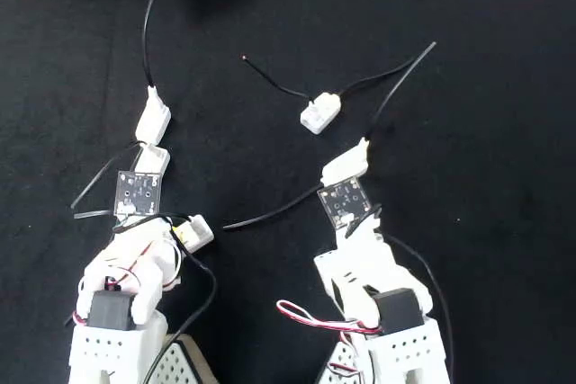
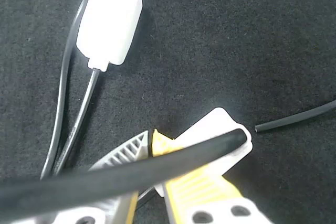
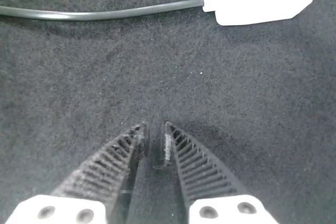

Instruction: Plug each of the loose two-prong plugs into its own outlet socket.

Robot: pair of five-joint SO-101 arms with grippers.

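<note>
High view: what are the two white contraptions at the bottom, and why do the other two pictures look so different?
They are two robot arms, the left arm and the right arm, at a black table. The high view comes from a fixed camera overhead. The other two come from a camera on each arm's wrist, looking along its hand. On the table lie white connectors on black wires: a pair ahead of the left arm, a lone connector beyond, and a nearer connector ahead of the right arm. The right hand is shut and holds nothing. The left hand is shut too, with a white plug against its yellow finger; gripped or not, I cannot tell.
</note>
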